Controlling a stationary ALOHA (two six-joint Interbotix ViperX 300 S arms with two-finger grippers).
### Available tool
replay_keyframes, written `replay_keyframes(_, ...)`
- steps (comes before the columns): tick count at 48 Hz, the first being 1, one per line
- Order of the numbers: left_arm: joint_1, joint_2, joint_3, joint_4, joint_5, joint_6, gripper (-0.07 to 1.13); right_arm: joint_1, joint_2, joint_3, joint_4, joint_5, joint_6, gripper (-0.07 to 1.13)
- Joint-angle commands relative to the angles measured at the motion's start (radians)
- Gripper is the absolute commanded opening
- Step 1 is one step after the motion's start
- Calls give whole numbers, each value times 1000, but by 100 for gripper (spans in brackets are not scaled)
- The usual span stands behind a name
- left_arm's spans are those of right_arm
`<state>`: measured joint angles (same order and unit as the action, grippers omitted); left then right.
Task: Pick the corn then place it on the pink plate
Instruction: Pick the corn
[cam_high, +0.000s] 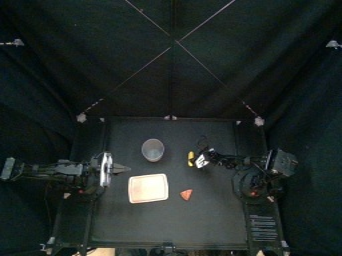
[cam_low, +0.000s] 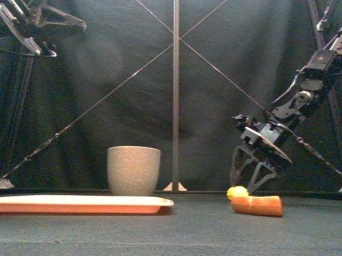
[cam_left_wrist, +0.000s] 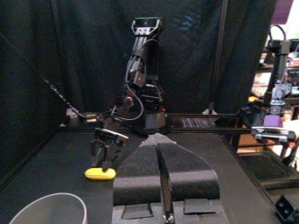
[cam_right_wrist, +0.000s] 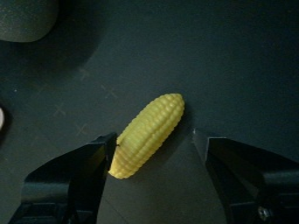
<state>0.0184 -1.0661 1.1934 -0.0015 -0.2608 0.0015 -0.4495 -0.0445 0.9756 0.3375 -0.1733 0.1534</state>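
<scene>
Lying nearest in the front view, the pink plate (cam_low: 80, 204) stretches along the lower left, and an orange toy (cam_low: 262, 206) sits at the lower right. Just behind that toy, the yellow corn (cam_low: 237, 192) rests on the black table (cam_low: 187, 235), apart from the plate. Over it hangs the right gripper (cam_low: 254, 178), jaws spread; the right wrist view shows the cob's lower end between them, unclenched. Farther back, left of centre, stands the grey cup (cam_low: 134, 170). The top view shows the left gripper (cam_high: 96, 172), at middle left; its wrist view shows its jaws pressed together, holding nothing.
</scene>
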Motion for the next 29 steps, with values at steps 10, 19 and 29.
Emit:
replay_keyframes(10, -2, 2, -20, 0, -5, 0, -3, 40, 5, -64, 3, 21, 0, 100)
replay_keyframes(19, -2, 2, -20, 0, -5, 0, -3, 49, 51, -83, 3, 55, 0, 91)
replay_keyframes(29, -2, 2, -21, 0, -5, 0, -3, 66, 58, -94, 8, 58, 0, 63)
